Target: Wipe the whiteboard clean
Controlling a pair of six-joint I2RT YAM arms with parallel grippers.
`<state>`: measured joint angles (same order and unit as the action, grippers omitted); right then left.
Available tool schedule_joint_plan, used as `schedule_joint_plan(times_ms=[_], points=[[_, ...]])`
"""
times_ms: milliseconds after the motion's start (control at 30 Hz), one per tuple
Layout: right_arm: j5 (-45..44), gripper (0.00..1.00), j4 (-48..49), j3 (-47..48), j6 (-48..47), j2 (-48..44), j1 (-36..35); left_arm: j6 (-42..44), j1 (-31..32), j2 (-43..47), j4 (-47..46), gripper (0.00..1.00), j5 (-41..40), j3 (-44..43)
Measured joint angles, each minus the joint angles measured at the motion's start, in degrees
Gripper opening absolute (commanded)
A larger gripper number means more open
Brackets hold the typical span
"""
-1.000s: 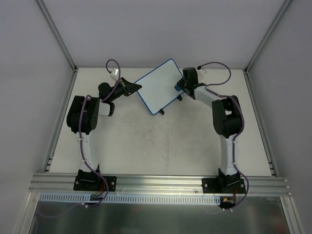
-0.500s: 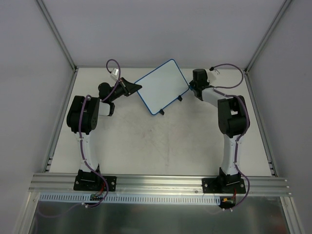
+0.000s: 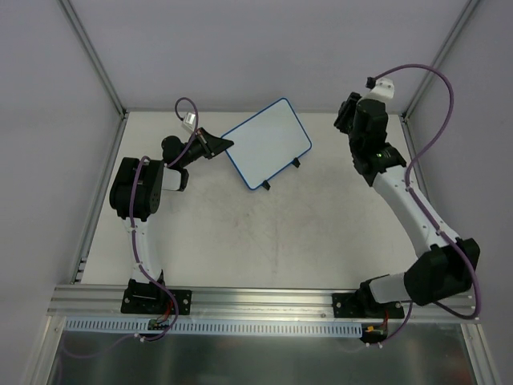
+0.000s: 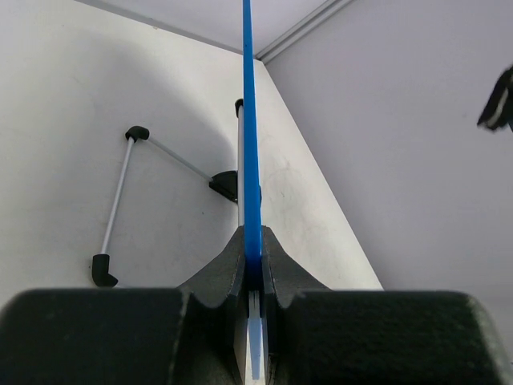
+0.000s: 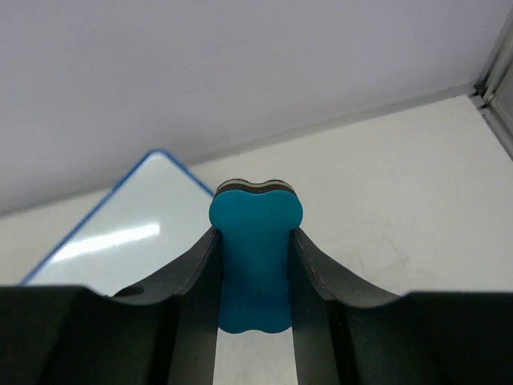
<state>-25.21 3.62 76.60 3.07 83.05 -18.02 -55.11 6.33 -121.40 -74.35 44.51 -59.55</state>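
The whiteboard point(image 3: 267, 143) stands propped at a tilt near the back of the counter point(image 3: 264, 241), its face plain white. The left pincer point(image 4: 253, 245) is clamped tight on the board's blue frame edge. The right pincer point(image 5: 255, 237) is closed on a blue eraser point(image 5: 255, 210), well apart from the board, off to its right.
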Motion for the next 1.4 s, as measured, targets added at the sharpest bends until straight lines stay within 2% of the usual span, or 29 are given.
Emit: schedule_joint_plan(times_ms=[133, 300, 500, 700, 900, 1200, 1267, 1367, 1400], points=[[8.3, 0.00, -11.6, -6.4, -2.9, -6.5, -1.0, -0.1, 0.0, 0.0, 0.0, 0.00, 0.0, 0.0], [15.4, 0.00, -28.5, -10.8, -6.4, -3.8, -1.2, -0.3, 0.0, 0.0, 0.0, 0.00, 0.0, 0.0], [19.8, 0.00, -37.0, -12.4, -7.9, -1.9, -1.3, -0.7, 0.0, 0.0, 0.0, 0.00, 0.0, 0.0], [23.6, 0.00, -37.2, -13.1, -8.3, 4.2, -1.5, -0.9, 0.0, 0.0, 0.0, 0.00, 0.0, 0.0], [24.7, 0.00, -33.7, -17.7, -8.1, 9.7, -2.8, -0.9, 0.0, 0.0, 0.0, 0.00, 0.0, 0.0], [23.5, 0.00, -26.5, -22.3, -7.1, 10.3, -4.4, -0.9, 0.0, 0.0, 0.0, 0.00, 0.0, 0.2], [23.0, 0.16, -25.4, -22.6, -7.0, 10.2, -4.5, -0.9, 0.0, 0.0, 0.0, 0.00, 0.0, 0.2], [22.1, 0.18, -24.4, -22.8, -7.0, 10.2, -4.9, -0.9, 0.0, 0.0, 0.0, 0.00, 0.0, 0.2], [21.9, 0.22, -24.2, -22.8, -7.0, 10.2, -5.0, -0.8, 0.0, 0.0, 0.0, 0.00, 0.0, 0.3]])
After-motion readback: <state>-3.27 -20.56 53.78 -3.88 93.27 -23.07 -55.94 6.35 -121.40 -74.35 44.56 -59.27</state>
